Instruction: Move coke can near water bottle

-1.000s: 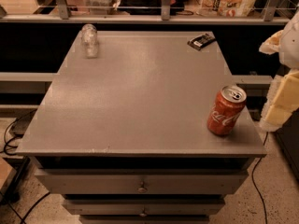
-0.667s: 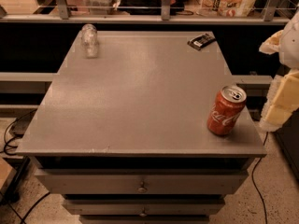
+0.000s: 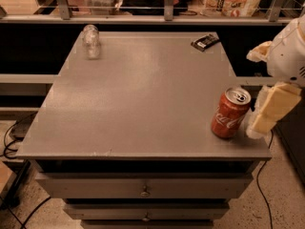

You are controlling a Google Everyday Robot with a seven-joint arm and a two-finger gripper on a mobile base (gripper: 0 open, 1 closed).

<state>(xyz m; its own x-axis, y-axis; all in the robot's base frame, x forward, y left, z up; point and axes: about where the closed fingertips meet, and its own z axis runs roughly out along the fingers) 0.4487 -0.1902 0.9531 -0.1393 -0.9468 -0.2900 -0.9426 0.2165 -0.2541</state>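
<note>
The red coke can [image 3: 230, 112] stands upright near the front right corner of the grey table [image 3: 138, 94]. The clear water bottle [image 3: 90, 41] stands at the far left corner, well away from the can. My gripper [image 3: 265, 82] hangs at the table's right edge, just right of the can. Its cream fingers [image 3: 271, 109] are spread apart and hold nothing. The lower finger is close beside the can; I cannot tell whether it touches it.
A flat dark packet [image 3: 205, 41] lies at the far right corner. A railing and shelf with goods [image 3: 167, 4] run behind the table. Drawers [image 3: 145, 191] sit under the top. Cables lie on the floor at left [image 3: 9, 137] and right [image 3: 261, 175].
</note>
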